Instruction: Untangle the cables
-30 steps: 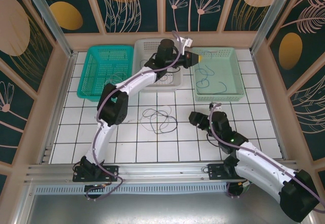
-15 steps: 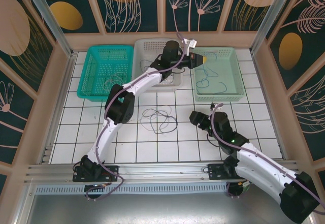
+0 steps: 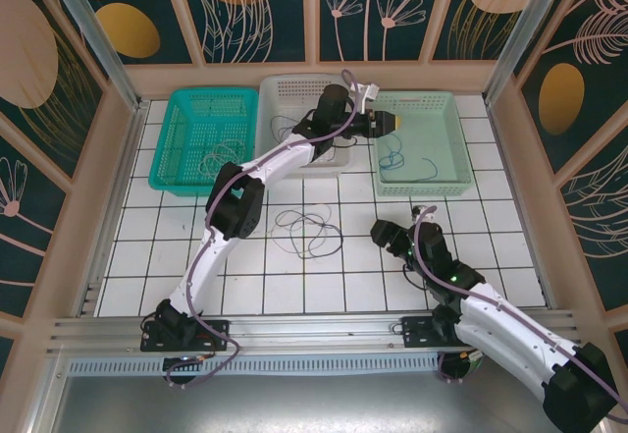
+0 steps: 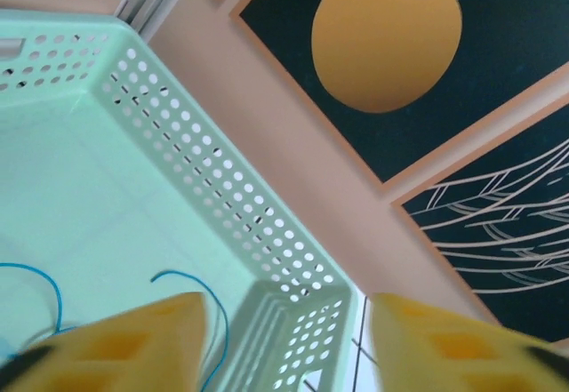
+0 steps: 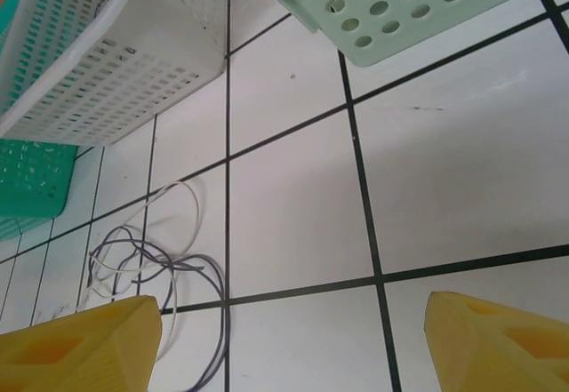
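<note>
Over the far-right pale green basket (image 3: 463, 153), the left tool (image 3: 392, 121) is hovering jaws apart above a thin blue cable (image 3: 397, 163) lying inside, apparently sorted out, while the right tool (image 3: 383, 233), also spread, is waiting beside the tangled cables (image 3: 309, 229) on the mid desk (image 3: 245, 266).

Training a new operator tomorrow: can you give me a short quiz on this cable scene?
1. Multiple choice: the left gripper is A open and empty, B shut on a cable, C shut on a basket rim.
2. True or false: a thin blue cable lies in the pale green basket.
3. Fill in: the tangled cables lie on the ____ table.
Key: 1 A; 2 true; 3 tiled.
</note>
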Available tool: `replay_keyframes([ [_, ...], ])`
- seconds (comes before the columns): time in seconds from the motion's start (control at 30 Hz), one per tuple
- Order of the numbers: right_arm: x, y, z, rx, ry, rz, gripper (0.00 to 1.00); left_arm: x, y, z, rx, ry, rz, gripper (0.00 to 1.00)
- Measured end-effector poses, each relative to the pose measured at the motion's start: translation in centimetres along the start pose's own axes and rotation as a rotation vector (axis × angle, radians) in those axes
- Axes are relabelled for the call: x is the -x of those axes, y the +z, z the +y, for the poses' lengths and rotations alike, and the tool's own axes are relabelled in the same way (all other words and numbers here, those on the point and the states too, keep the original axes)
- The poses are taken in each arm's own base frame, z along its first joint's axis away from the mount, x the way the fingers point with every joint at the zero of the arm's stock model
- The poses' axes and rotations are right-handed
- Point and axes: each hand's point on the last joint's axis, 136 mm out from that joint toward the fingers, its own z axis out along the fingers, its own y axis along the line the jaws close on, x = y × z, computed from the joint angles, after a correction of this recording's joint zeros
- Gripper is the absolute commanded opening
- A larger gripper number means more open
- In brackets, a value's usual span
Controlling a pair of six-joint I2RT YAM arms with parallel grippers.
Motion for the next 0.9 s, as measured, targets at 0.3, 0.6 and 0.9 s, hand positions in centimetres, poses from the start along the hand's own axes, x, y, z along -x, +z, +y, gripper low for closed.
replay_keyframes([
  [0.3, -0.1, 0.0, -0.3, -0.015, -0.004, 0.004, 0.80, -1.4, -1.7, 0.8, 0.102, 0.009, 0.032, 0.99],
  [0.6, -0.4, 1.1, 0.6, -0.009, -0.068, 0.048, 0.77, 1.2, -9.7, -6.6, 0.155, 0.180, -0.075, 0.99],
  [0.9, -2.0, 5.1, 6.6, 0.025, -0.281, 0.203, 0.69, -2.6, -15.7, -5.6, 0.258, 0.194, -0.095, 0.99],
])
